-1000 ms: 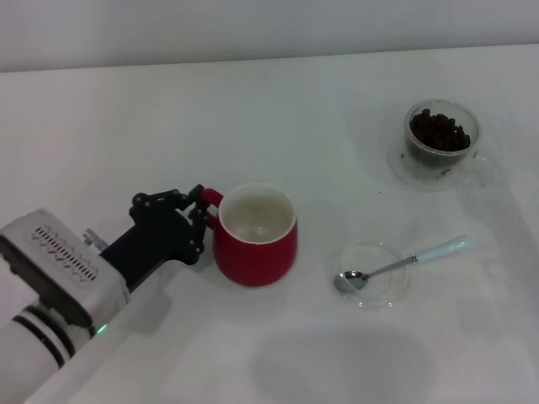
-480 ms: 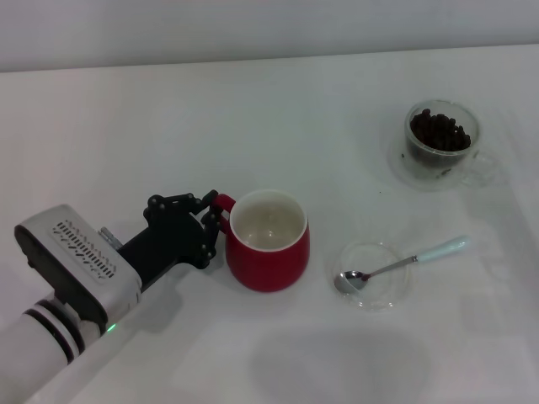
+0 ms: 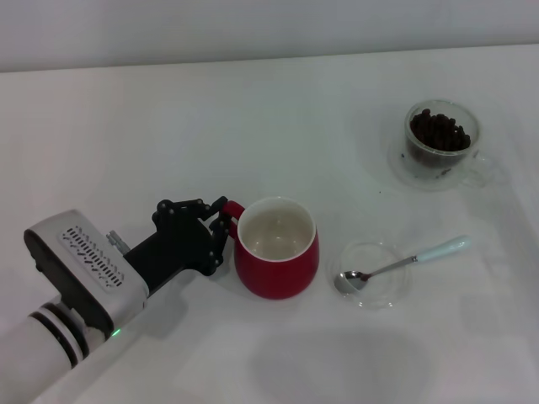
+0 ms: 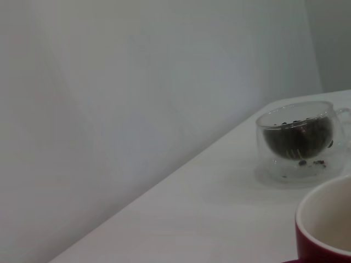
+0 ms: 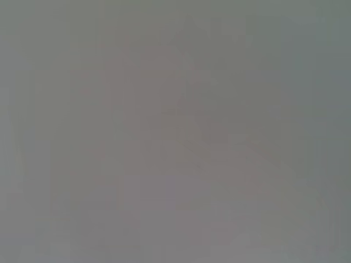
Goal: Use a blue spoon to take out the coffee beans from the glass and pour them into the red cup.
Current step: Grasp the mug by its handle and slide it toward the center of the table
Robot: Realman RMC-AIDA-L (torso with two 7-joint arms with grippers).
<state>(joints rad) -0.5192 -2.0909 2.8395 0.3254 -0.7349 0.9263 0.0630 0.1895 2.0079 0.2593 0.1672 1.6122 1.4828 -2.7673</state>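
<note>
Looking early days: left gripper [image 3: 221, 229] is clamped on the red cup [image 3: 278, 258] handle, spoon [image 3: 402, 263] sits untouched in its dish [image 3: 370, 296], beans [image 3: 438, 130] all in the glass [image 3: 441, 145].

Legible text, labels, brands, numbers, signs: none. No readable marking on the red cup [image 3: 277, 247], the glass [image 3: 442, 139], the blue spoon [image 3: 402, 263], or the left arm's white housing [image 3: 80, 269].
</note>
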